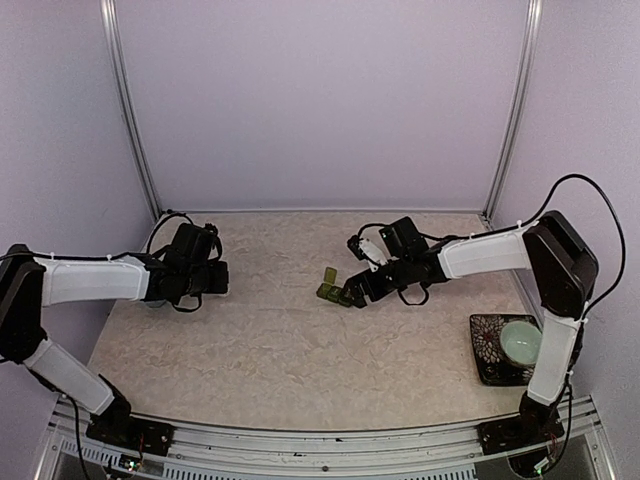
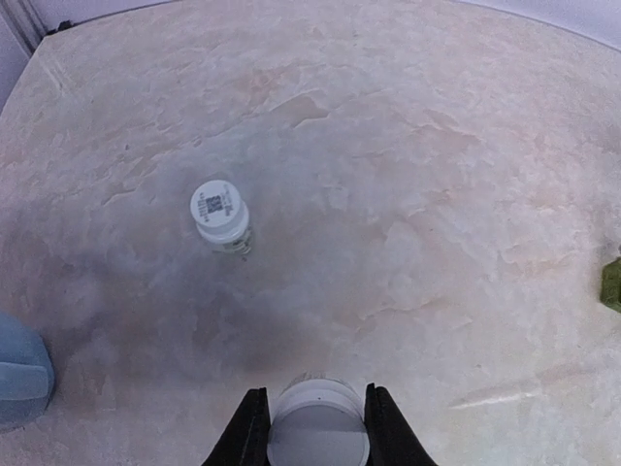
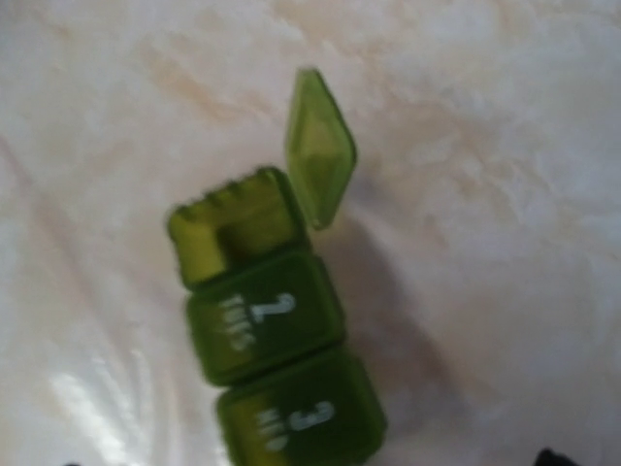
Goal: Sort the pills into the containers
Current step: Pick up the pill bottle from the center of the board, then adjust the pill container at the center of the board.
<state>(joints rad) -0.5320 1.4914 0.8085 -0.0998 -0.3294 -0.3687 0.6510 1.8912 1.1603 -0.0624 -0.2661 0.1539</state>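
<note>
L gripper (image 2: 316, 398) clamped tight on white-topped bottle (image 2: 318, 432), left side of table (image 1: 260, 350). Spare bottle (image 2: 220, 216) upright ahead of it, well apart. Mug (image 2: 19, 374) at L wrist view's left edge. R gripper (image 1: 352, 293) jaws spread wide, nothing held, tips just beside pillbox (image 3: 272, 320) at table centre. Pillbox lies flat. End lid (image 3: 320, 146) flipped up, compartment under it open. Other 2 lids shut, marked 2 TUES, 3 WED. Bowl (image 1: 520, 340) on tray (image 1: 485, 352), near-right corner.
</note>
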